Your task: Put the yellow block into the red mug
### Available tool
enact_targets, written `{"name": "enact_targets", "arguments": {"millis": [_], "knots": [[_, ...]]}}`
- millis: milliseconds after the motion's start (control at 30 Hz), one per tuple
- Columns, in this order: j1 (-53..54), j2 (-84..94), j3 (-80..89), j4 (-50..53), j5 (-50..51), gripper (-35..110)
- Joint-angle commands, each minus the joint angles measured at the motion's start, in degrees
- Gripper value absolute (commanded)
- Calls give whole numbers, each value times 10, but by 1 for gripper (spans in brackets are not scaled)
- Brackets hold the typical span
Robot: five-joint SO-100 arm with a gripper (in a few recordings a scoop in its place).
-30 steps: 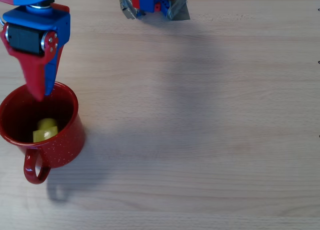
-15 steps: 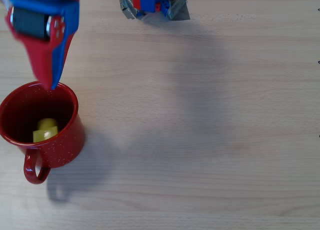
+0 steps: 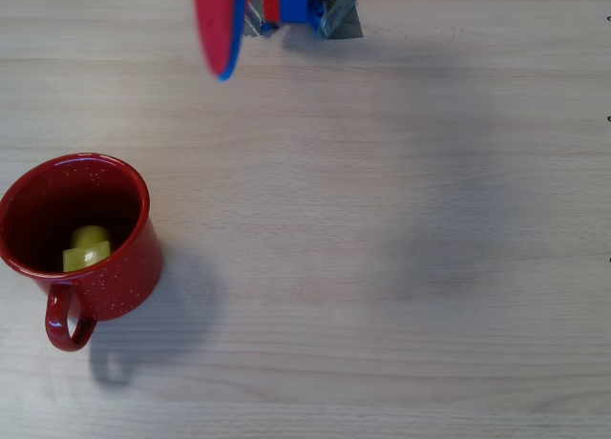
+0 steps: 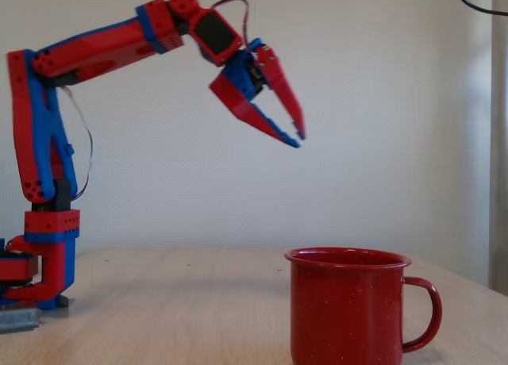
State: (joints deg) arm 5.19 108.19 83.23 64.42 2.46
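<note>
The red mug (image 3: 122, 284) stands upright at the left of the overhead view, its handle toward the lower edge. The yellow block (image 3: 88, 246) lies on the mug's dark bottom, stud visible. In the fixed view the mug (image 4: 349, 311) stands at the front right and its wall hides the block. My red and blue gripper (image 3: 224, 69) is blurred at the top, well away from the mug. Seen from the side, the gripper (image 4: 298, 140) hangs high above the table, left of the mug, pointing down to the right, shut and empty.
The arm's base (image 3: 294, 6) is fixed with grey tape at the top edge of the wooden table (image 3: 401, 229). In the fixed view the base (image 4: 44, 274) stands at the far left. A pale wall is behind.
The gripper has lifted off from above the mug's rim and swung up and right toward the base. The yellow block stays inside the mug, which has not moved.
</note>
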Motion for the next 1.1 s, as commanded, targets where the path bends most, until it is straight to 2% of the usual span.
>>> {"name": "enact_targets", "arguments": {"millis": [0,267,800,1067], "knots": [[-8,94,43,-13,9,0],[-38,268,231,-15,-7,0],[-75,571,685,-85,-26,0],[-80,671,784,-89,-3,0]]}}
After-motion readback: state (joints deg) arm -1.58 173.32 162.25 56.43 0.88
